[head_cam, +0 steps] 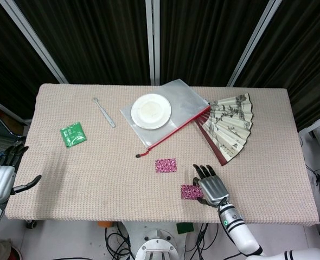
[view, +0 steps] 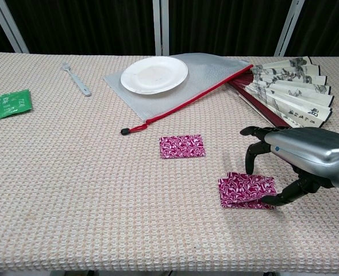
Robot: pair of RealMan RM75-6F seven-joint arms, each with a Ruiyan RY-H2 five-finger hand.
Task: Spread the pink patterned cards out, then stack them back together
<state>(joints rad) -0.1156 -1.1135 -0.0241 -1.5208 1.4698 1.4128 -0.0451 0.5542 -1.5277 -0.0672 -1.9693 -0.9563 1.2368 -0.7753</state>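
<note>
Your right hand is at the near right of the bench, its fingers and thumb pinching the upper of two pink cards stacked there. A third pink card lies flat on its own, farther back and to the left. Your left hand hangs off the bench's near left edge, fingers apart, holding nothing.
</note>
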